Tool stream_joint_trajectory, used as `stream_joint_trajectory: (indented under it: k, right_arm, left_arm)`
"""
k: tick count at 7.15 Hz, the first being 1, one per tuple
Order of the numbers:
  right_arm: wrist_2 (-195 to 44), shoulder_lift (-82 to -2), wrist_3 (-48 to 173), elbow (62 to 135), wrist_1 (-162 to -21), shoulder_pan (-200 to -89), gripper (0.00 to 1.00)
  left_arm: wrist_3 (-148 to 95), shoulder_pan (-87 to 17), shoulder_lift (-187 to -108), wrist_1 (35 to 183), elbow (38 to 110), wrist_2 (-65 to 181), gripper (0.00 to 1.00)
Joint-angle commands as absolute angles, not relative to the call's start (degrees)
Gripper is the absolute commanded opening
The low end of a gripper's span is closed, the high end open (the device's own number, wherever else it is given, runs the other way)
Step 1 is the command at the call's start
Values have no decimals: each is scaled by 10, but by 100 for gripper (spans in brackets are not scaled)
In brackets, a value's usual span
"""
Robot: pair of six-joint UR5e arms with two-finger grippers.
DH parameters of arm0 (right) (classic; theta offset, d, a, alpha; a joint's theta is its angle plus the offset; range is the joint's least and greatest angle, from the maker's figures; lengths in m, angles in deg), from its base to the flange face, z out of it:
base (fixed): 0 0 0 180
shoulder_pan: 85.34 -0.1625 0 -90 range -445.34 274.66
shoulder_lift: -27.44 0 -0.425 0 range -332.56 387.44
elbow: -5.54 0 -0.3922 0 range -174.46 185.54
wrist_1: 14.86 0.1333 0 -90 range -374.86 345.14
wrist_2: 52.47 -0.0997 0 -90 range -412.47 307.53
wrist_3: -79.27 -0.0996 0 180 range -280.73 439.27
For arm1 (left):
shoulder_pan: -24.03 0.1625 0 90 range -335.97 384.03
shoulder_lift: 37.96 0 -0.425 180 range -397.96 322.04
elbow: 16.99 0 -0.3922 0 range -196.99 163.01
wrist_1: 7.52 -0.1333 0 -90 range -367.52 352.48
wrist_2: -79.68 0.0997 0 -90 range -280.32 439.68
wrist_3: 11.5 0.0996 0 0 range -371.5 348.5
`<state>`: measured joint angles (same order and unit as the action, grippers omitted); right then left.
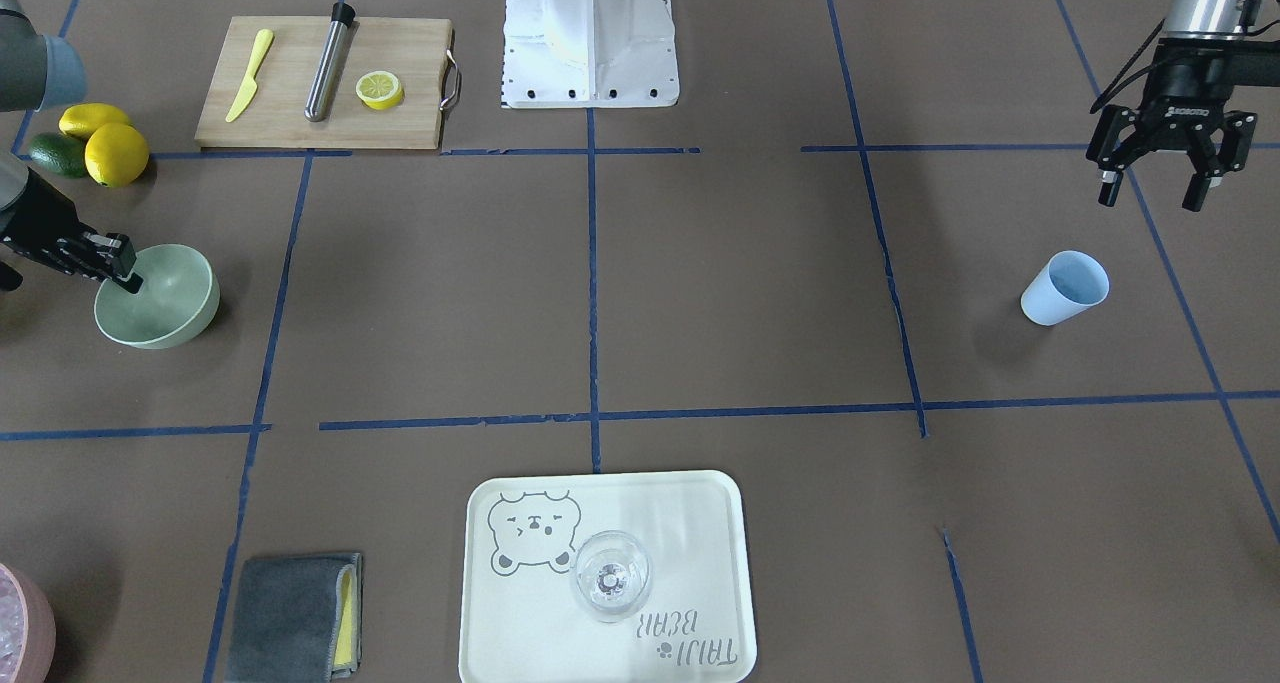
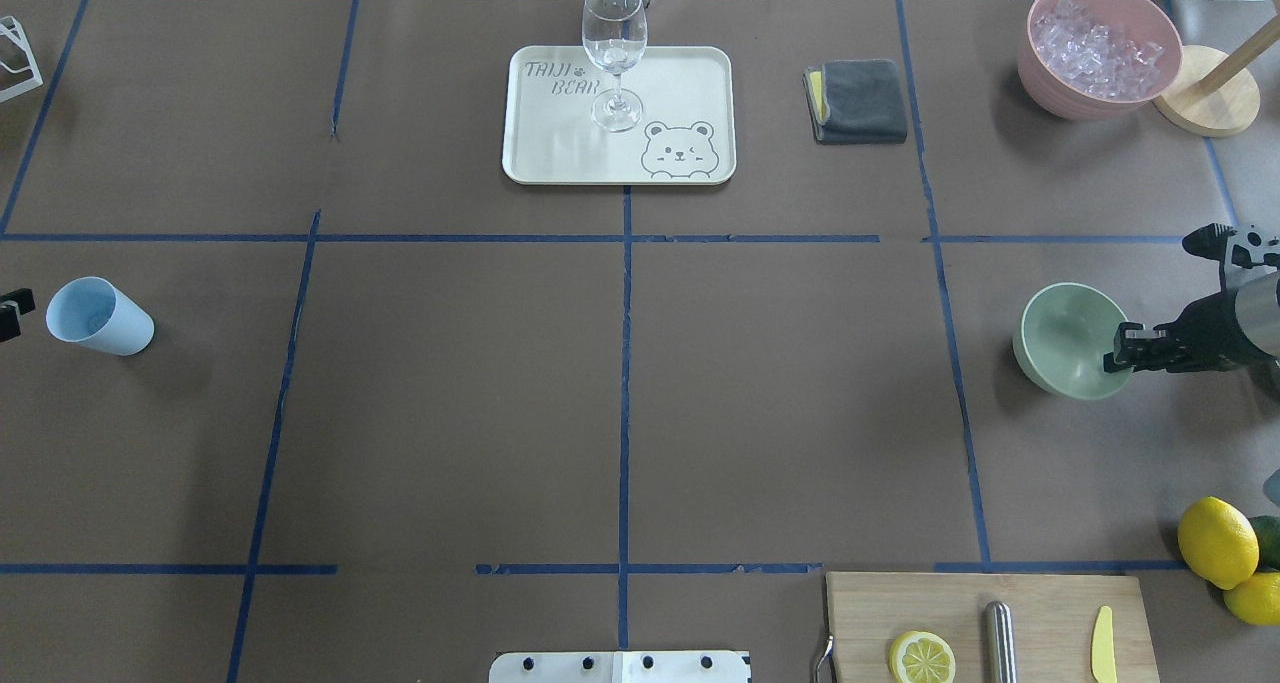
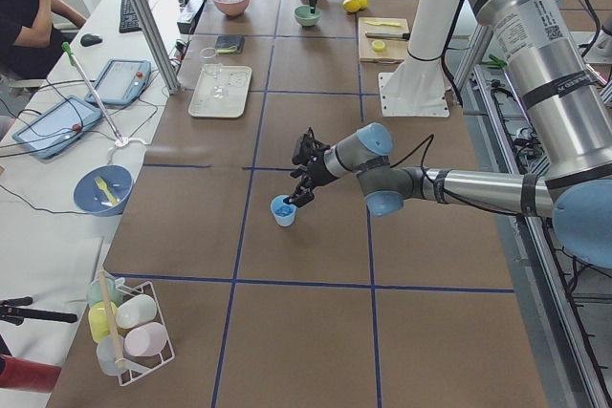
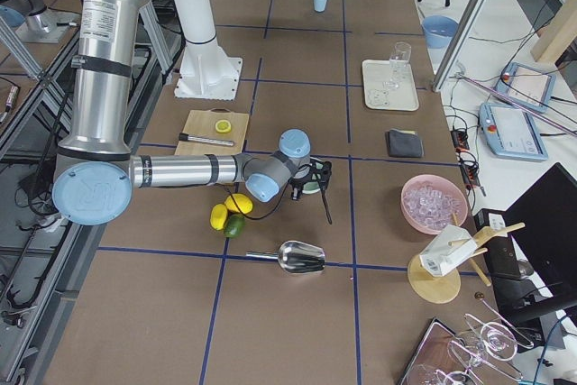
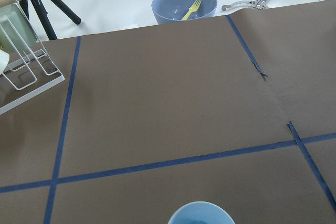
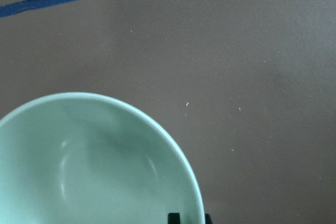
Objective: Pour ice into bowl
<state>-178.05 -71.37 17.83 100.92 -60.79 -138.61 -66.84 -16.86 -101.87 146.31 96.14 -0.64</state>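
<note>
The pale mint-green bowl [image 1: 157, 296] [image 2: 1068, 340] sits at the table's right side, slightly tilted. My right gripper [image 1: 125, 266] [image 2: 1122, 349] is closing on its rim, one finger inside and one outside; in the right wrist view the bowl [image 6: 89, 166] looks empty, with the gripper [image 6: 188, 217] at the bottom edge. A light blue cup [image 1: 1065, 288] [image 2: 98, 315] [image 5: 202, 214] stands on the left side. My left gripper [image 1: 1160, 188] hangs open and empty above and behind it. The ice is hidden: I cannot make any out in the cup.
A tray [image 2: 680, 83] with a wine glass [image 2: 613, 48] and a grey cloth [image 2: 857, 100] lie at the far side. A pink container [image 2: 1040, 73] of whitish icy contents stands far right. A cutting board [image 2: 1040, 603] and lemons [image 2: 1215, 541] are near the robot.
</note>
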Motion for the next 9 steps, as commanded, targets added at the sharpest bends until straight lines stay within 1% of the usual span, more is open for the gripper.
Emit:
stream_joint_trajectory:
  k: [1,2,3,5,7,9]
  right_arm:
    - [-1814,-713,178,1015,-609,-1394,0]
    - [-1861,-709,177,1037,-615,-1425,0]
    - [-1897,-685,164,1052,-621,-1436,0]
    - [-1906,-583,43,1062,-672,-1430,0]
    - [-1899,-482,-23,1064,-737,-1357,0]
    - [-1860,-355,-114,1064,-851,-1285,0]
  left_arm:
    - [-756,-65,-1017,1465,961,81,100]
    - [-757,-58,-1017,1465,962,94,100]
    - [-771,-32,-1017,1465,961,122,100]
    - [-778,0,-1014,1465,946,182,100]
    - [-798,29,-1015,1518,886,231,100]
    - [-801,39,-1016,1542,848,260,100]
